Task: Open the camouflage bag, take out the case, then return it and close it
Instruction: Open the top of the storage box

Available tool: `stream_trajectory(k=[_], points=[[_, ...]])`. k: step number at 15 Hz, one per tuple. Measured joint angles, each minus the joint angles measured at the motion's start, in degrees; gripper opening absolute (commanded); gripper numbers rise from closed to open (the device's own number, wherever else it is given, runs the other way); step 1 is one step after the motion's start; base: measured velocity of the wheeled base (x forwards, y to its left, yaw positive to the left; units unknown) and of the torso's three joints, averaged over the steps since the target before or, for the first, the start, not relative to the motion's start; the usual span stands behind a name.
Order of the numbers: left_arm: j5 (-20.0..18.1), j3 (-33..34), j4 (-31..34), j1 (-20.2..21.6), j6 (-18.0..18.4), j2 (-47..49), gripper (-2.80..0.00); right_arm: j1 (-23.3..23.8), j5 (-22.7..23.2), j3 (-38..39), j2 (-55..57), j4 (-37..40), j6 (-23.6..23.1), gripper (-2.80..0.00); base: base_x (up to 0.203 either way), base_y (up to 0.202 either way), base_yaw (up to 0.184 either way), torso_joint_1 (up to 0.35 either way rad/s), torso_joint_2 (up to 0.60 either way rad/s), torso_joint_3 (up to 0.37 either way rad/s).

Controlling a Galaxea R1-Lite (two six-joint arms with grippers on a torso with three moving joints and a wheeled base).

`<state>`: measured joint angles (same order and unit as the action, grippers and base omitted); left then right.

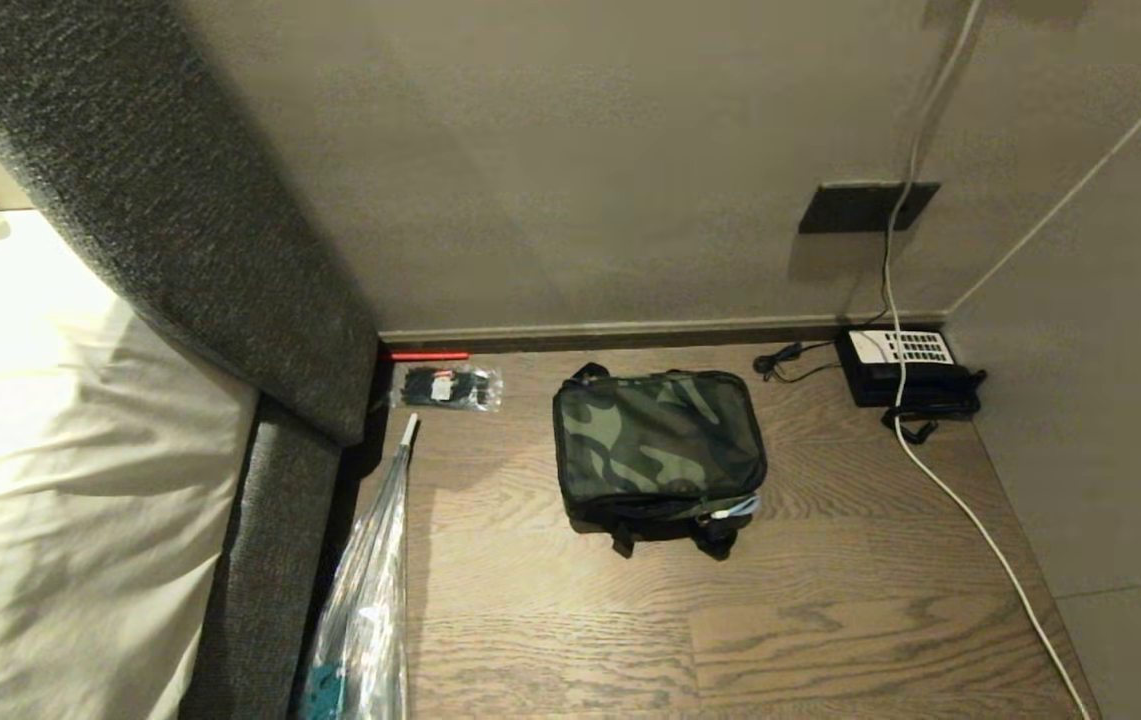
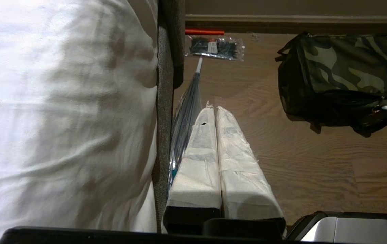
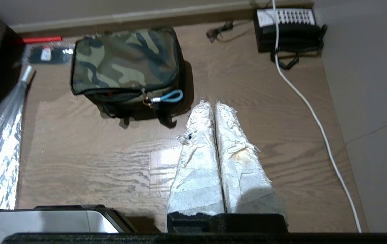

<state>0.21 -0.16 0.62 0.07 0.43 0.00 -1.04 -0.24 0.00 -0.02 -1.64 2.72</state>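
Observation:
The camouflage bag point(image 1: 658, 448) sits zipped shut on the wooden floor point(image 1: 830, 600) near the back wall, its light blue zipper pull point(image 3: 171, 97) at the near right corner. It also shows in the left wrist view point(image 2: 346, 71) and the right wrist view point(image 3: 125, 62). The case is hidden. Neither arm shows in the head view. My left gripper point(image 2: 212, 109) hangs shut and empty above the floor beside the bed, well short of the bag. My right gripper point(image 3: 212, 103) hangs shut and empty just to the near right of the bag.
A bed with white bedding point(image 1: 50, 450) and a grey padded frame point(image 1: 270, 560) fills the left. A folded clear umbrella point(image 1: 370, 600) lies along it. A small plastic packet point(image 1: 447, 387) lies at the back left. A black telephone point(image 1: 905, 365) and a white cable point(image 1: 980, 540) are at the right wall.

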Motion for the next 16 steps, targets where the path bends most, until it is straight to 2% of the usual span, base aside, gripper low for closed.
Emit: stream_trajectory(k=[16], points=[[-0.01, 0.00, -0.02, 0.00, -0.02, 0.00, -2.80, 0.00, 0.00, 0.00, 0.05, 0.00, -0.02, -2.80, 0.000, 0.000, 0.000, 0.002, 0.00, -0.198]])
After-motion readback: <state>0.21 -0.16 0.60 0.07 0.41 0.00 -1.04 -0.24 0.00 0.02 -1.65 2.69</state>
